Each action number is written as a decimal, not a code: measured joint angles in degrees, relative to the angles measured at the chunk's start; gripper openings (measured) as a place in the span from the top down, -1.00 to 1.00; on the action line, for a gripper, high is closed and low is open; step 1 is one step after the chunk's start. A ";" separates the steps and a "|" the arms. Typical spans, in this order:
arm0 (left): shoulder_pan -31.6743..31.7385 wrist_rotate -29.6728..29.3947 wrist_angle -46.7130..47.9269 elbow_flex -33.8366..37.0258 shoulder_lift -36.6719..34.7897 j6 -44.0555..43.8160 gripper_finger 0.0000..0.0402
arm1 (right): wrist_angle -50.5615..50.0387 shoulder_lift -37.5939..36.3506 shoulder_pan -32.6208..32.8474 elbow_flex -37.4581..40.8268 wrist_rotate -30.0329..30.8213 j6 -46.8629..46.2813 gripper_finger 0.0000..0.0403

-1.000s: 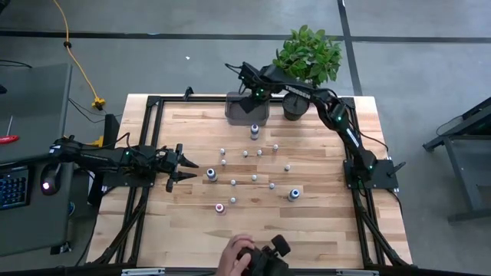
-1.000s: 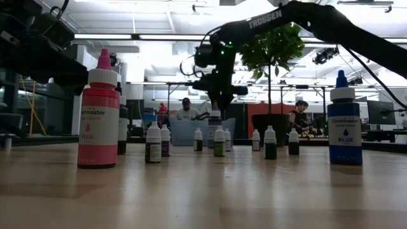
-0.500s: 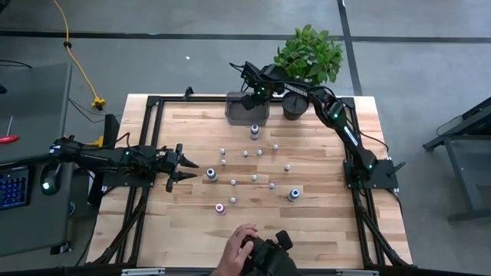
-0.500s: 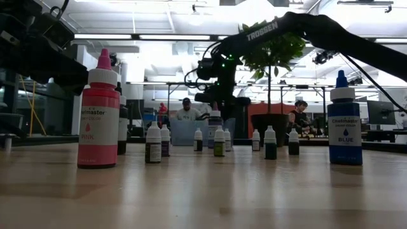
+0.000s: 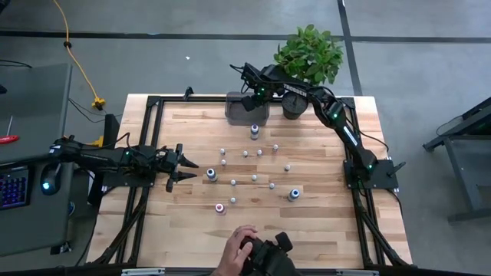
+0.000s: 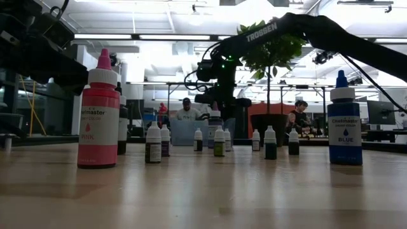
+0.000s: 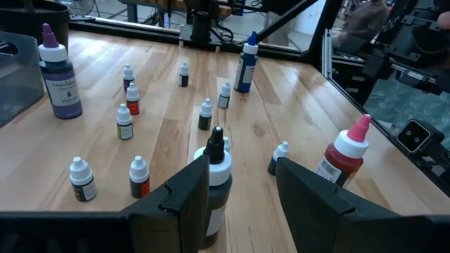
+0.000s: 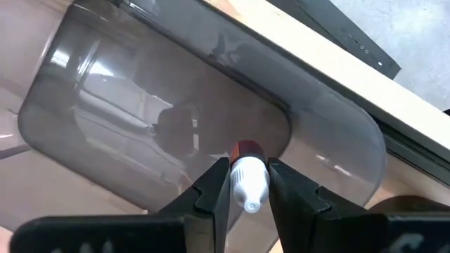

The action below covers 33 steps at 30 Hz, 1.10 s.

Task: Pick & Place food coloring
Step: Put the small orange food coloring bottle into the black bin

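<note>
Right gripper (image 8: 247, 184) clamps a small white-capped bottle (image 8: 247, 179) directly over the grey tray (image 8: 105, 91) below its fingers, likely for drop-in; left gripper (image 7: 242, 186) waits open beside remaining bottles (image 5: 253, 165) on the table (image 5: 322, 222).

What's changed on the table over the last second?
The right gripper, shut on a small red food coloring bottle, shifted slightly over the grey tray. The left gripper and the standing bottles stayed put.

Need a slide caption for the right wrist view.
Right hand holds a small white-capped food coloring bottle above the grey tray.
</note>
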State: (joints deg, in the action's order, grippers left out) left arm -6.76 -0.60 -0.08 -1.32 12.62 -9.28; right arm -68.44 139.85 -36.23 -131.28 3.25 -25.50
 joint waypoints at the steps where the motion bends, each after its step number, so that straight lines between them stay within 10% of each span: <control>1: -0.02 0.00 0.02 0.00 -0.02 0.01 0.19 | -0.18 0.00 0.00 0.00 0.00 0.00 0.58; 33: 0.00 -0.02 0.02 0.00 -0.02 0.00 0.19 | -2.24 -0.04 0.00 0.00 -0.93 -1.51 0.58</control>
State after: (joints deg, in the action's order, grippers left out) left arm -6.76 -0.62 -0.05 -1.32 12.60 -9.28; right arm -70.67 139.81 -36.23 -131.28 2.32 -27.00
